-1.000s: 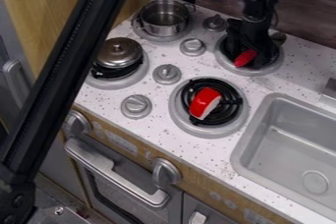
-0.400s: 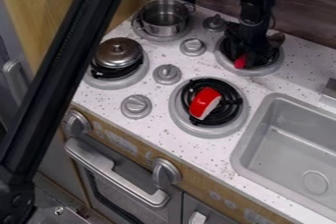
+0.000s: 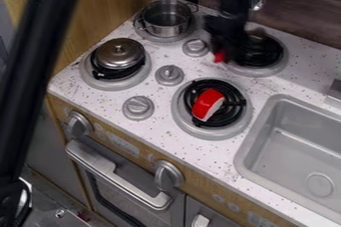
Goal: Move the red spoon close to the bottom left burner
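- Over the left side of the top right burner, a motion-blurred gripper closed on the red spoon, red end leftmost
- Around, a white, dark-speckled bench with grey knobs
- On the top left burner, a metal pot
- On the bottom left burner, well apart from the spoon, a metal lid
- On the bottom right burner, a red-and-white piece
- Rightward, a grey sink
- Behind, a dark wood-grain wall

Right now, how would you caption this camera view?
A black gripper with a red spoon peeking out, above a toy stove where a red-and-white wedge sits on one burner.
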You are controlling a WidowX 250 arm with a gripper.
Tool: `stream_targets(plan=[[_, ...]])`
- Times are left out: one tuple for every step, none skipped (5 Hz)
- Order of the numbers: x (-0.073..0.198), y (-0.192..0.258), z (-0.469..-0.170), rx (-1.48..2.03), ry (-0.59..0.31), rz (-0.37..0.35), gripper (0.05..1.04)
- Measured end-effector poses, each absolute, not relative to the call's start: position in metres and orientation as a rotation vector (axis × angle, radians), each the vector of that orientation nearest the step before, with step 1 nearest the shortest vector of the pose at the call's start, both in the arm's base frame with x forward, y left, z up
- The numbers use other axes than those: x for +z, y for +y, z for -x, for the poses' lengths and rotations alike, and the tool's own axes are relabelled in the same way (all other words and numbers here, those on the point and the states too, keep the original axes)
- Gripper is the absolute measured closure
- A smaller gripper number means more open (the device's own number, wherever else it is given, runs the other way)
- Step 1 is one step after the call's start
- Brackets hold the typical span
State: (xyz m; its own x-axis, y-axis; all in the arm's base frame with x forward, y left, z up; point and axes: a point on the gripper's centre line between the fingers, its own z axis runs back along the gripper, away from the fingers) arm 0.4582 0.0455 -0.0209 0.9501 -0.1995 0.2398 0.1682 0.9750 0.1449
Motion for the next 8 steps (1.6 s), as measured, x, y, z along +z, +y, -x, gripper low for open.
stream_targets(plan=[[-0.018,0.075,-0.434,-0.121,-0.230,-0.132,0.682],[-0.023,0.093,-0.412,-0.077,-0.189,-0.129,0.682],[-0.031,0.120,-0.393,-0.031,-0.146,-0.138,0.682],[-0.037,0.130,-0.379,-0.015,-0.106,-0.146,0.682],[-0.039,0.139,-0.371,0.016,-0.086,-0.146,0.682],[-0.040,0.145,-0.365,0.040,-0.060,-0.140,0.645],[-0.041,0.140,-0.359,0.047,-0.019,-0.114,0.314],[-0.044,0.130,-0.359,0.010,0.021,-0.105,0.102]])
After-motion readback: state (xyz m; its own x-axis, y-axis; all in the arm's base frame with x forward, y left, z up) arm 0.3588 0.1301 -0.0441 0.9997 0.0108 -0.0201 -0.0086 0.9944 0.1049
